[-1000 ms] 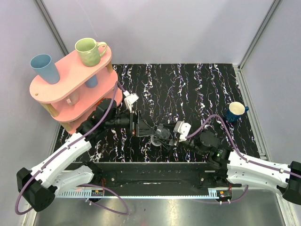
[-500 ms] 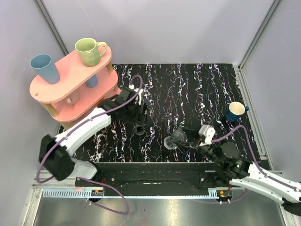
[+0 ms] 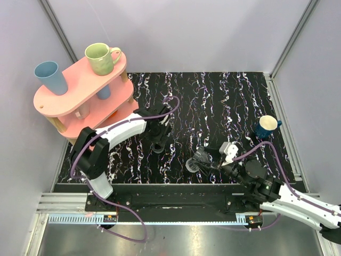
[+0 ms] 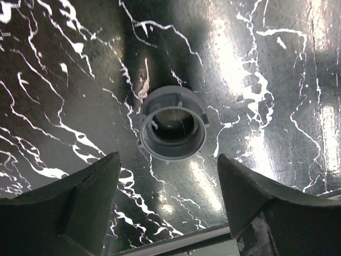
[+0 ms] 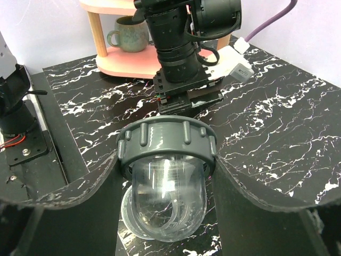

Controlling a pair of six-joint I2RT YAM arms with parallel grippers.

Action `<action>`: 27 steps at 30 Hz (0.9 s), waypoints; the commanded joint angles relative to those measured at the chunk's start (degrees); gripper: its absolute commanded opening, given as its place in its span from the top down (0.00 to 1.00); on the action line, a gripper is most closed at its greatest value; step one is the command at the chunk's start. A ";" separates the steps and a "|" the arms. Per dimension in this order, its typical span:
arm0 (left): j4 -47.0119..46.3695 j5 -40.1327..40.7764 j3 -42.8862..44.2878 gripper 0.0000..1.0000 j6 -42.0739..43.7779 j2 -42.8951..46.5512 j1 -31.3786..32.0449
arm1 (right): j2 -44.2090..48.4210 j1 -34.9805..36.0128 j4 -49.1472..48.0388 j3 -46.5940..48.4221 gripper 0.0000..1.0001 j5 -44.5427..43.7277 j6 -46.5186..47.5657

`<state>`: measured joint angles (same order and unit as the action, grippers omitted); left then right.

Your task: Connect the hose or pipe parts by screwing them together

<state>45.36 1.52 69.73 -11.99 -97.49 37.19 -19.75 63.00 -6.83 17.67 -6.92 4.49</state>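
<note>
Just moved: left gripper (image 4: 168, 181) now over small dark grey plastic ring fitting (image 4: 172, 101) lying on black marbled table (image 4: 277, 80), fingers spread, not touching; right gripper (image 5: 166, 202) pinches grey-collared clear-domed fitting (image 5: 166, 141), well apart. Likely pickup next, then screwing.

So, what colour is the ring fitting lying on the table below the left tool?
The ring fitting is plain grey; the left wrist view shows it best.

You're looking down on a short grey plastic ring fitting (image 4: 173, 124), open end up, lying on the black, white-veined marbled tabletop (image 4: 277, 80). Your left gripper (image 4: 168, 166) has its dark fingers (image 4: 80, 197) spread wide. The fitting sits just beyond the gap, touching neither.
</note>
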 commanded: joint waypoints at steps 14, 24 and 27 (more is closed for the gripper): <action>-2.47 -1.96 3.57 0.29 5.13 -5.51 0.08 | 1.38 0.10 -2.40 0.70 0.73 -0.55 0.17; -2.65 -1.78 3.83 0.35 5.40 -7.71 0.08 | 1.47 0.10 -2.31 0.52 0.73 -0.82 -0.01; -2.74 -1.96 3.83 0.41 5.31 -7.71 -0.01 | 1.73 0.19 -2.22 0.52 0.73 -0.90 -0.01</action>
<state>43.62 -0.03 71.29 -7.29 -104.97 37.19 -18.74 63.00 -6.70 17.67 -7.01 4.60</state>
